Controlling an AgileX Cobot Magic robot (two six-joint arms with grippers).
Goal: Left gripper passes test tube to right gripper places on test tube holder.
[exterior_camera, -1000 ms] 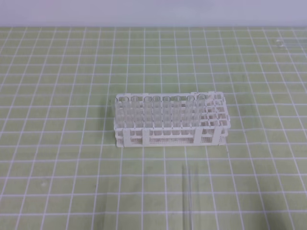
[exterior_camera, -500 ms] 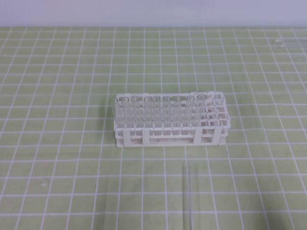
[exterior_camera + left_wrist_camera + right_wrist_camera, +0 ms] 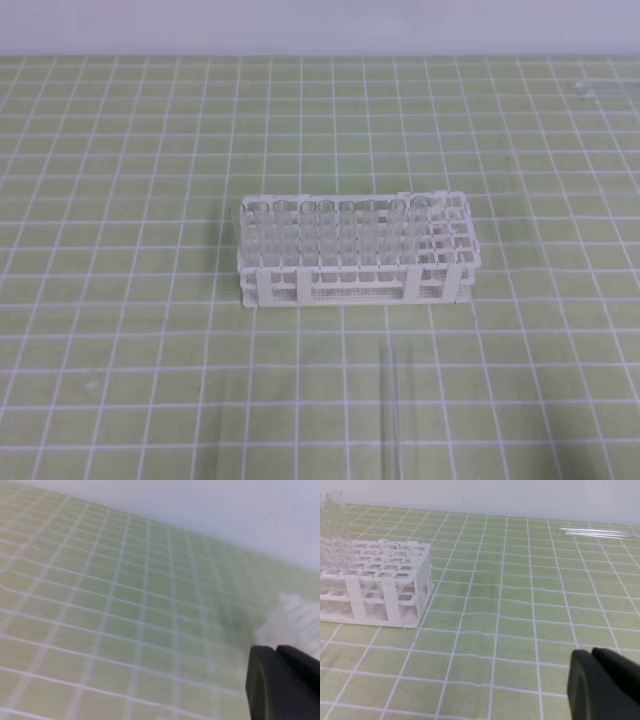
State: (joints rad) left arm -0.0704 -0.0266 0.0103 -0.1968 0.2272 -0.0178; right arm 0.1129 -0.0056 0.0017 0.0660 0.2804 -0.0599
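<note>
The white test tube holder (image 3: pixel 355 262) stands mid-mat with several clear tubes upright in its back-left rows. A clear test tube (image 3: pixel 393 408) lies loose on the mat in front of it, pointing toward the near edge. Neither gripper shows in the exterior high view. In the left wrist view my left gripper (image 3: pixel 276 650) sits at the lower right, jaws shut and empty, with the holder (image 3: pixel 295 622) a white blur beyond it. My right gripper (image 3: pixel 591 653) is likewise shut and empty, to the right of the holder (image 3: pixel 385 587).
The green grid mat (image 3: pixel 150 330) covers the table up to a pale back wall. More clear tubes (image 3: pixel 594 532) lie flat at the far right near the back edge, faintly visible as tubes (image 3: pixel 590 90) in the exterior high view.
</note>
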